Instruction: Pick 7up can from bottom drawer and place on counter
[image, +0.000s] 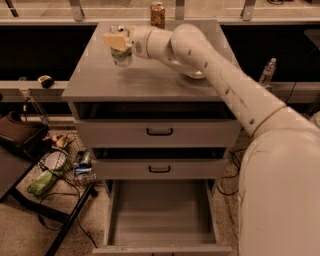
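Observation:
My gripper (118, 44) is over the left part of the counter (130, 82), shut on the 7up can (121, 55), a small can with a silver top and whitish-green body. The can hangs below the tan fingers (115, 40), its base at or just above the counter surface. My white arm (215, 75) reaches in from the lower right across the counter. The bottom drawer (160, 220) is pulled open below and its grey tray holds nothing.
A brown-gold patterned can (157, 15) stands at the counter's back edge. A white bowl (192, 74) sits on the counter, mostly hidden behind my arm. Two upper drawers with black handles (160, 132) are shut. A dark cart with clutter (45, 175) stands at left.

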